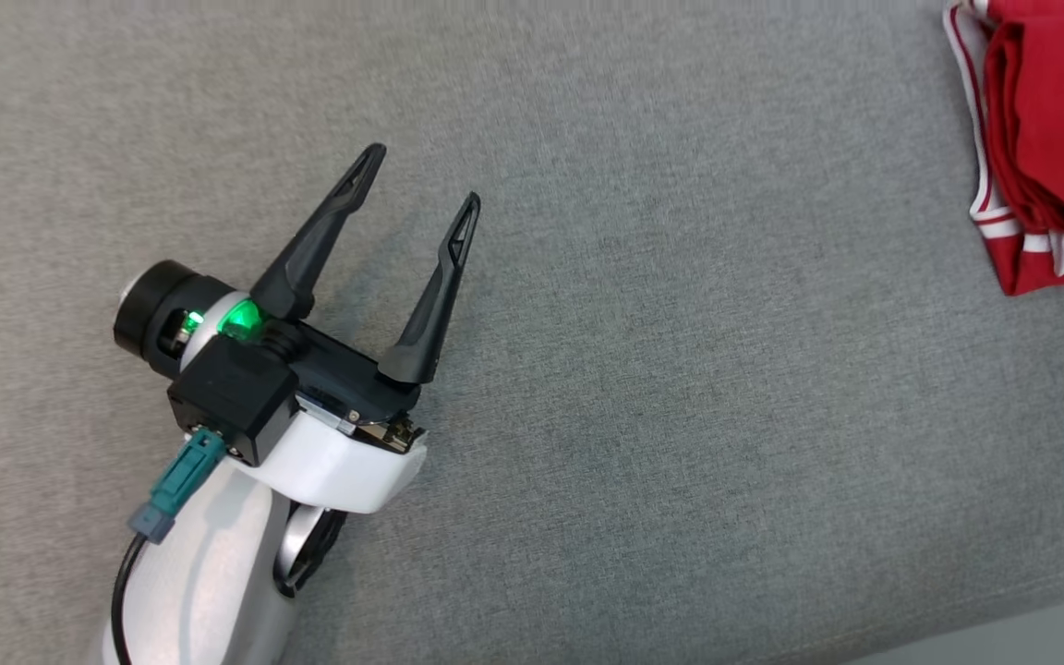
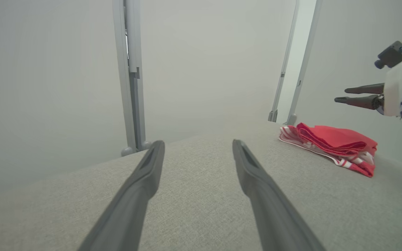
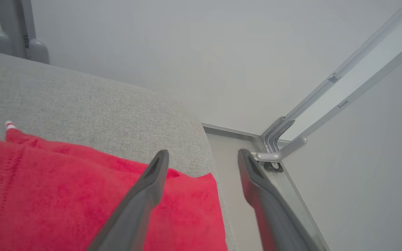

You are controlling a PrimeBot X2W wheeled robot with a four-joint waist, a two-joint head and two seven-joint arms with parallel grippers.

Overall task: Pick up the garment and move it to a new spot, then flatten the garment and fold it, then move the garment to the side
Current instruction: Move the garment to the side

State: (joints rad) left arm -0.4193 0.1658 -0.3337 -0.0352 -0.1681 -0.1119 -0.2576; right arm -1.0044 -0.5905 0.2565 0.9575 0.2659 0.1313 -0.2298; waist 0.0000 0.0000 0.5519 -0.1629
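The garment [image 1: 1049, 139] is red with white stripes and lies folded at the far right edge of the grey fabric surface [image 1: 680, 369]. My left gripper [image 1: 422, 177] is moving above the surface at the lower left, open and empty, well away from the garment. In the left wrist view its fingers [image 2: 197, 143] stand apart, with the garment [image 2: 333, 139] off to the right. There my right gripper [image 2: 341, 96] hangs above the garment. In the right wrist view the right gripper [image 3: 203, 154] is open, nothing between its fingers, just above the garment [image 3: 65, 195] near the surface's corner.
Grey metal frame posts [image 2: 131, 87] and rails [image 3: 284, 139] stand beyond the surface's far edge. The surface rounds off at a corner [image 3: 201, 139] close to the garment, with pale floor [image 3: 236, 167] below. A pale strip [image 1: 1003, 637] marks the near edge.
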